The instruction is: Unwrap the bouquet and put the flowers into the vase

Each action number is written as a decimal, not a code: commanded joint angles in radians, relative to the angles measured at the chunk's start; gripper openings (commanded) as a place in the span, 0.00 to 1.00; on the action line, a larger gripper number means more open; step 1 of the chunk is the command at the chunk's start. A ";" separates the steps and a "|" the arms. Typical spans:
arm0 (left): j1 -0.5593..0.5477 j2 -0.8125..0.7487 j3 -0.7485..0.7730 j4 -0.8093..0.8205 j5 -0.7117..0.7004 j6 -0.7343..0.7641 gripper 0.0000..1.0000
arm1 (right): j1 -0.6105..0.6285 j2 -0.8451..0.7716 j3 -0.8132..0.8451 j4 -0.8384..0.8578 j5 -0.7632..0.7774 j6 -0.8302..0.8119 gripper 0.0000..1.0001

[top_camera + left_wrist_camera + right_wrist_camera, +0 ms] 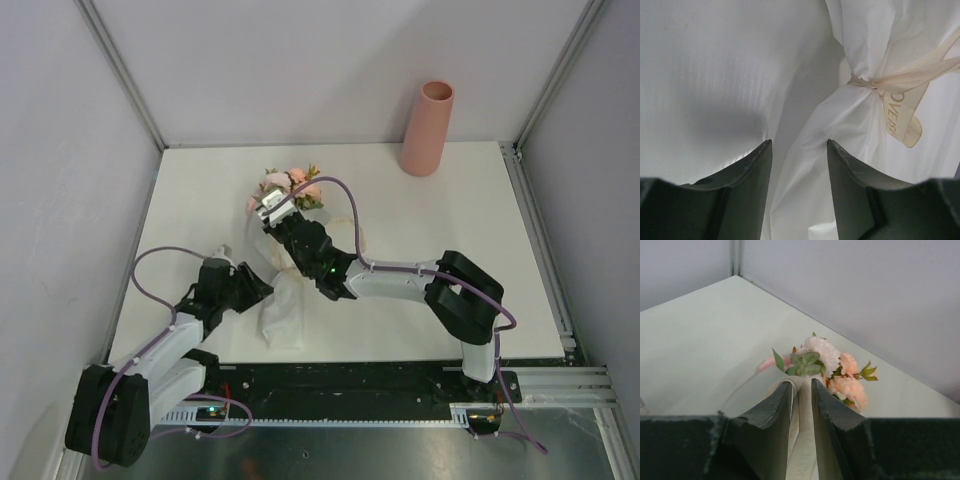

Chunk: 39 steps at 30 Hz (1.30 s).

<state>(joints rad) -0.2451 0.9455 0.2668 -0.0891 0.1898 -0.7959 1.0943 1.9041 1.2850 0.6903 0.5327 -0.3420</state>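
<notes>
Bouquet [283,310] handling begins at the right pincer [801,381]. Its jaws stand nearly together with the cream ribbon [801,440] running between them, though from this angle I cannot tell whether the ribbon is clamped or only threaded through. The left pincer [799,141] is released, jaws apart over the white paper [840,120] just below the knot [862,82]. Further out, the bouquet lies flat on the surface [450,250], flowers [290,188] toward the far edge, and the vase [428,128] stands upright well apart at the back right. I judge the paper light, limp and easily torn, and the ribbon slippery. A loose ribbon tail is the place to take hold, never the soft blooms.
</notes>
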 commanded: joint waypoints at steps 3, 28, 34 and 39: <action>-0.007 -0.053 -0.021 0.031 -0.022 -0.021 0.54 | 0.004 -0.076 0.061 -0.019 0.143 -0.002 0.28; -0.008 -0.126 -0.049 0.032 0.000 -0.011 0.66 | -0.090 -0.213 0.073 -0.941 -0.284 0.726 0.54; -0.009 -0.118 -0.061 0.046 0.013 -0.016 0.66 | -0.084 -0.154 -0.001 -0.760 -0.498 0.665 0.52; -0.010 -0.108 -0.067 0.062 0.018 -0.018 0.65 | -0.094 -0.075 -0.002 -0.706 -0.599 0.657 0.52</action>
<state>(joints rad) -0.2466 0.8314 0.2089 -0.0704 0.1902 -0.8055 1.0073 1.7790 1.2842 -0.1200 0.0525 0.3351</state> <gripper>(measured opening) 0.655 0.523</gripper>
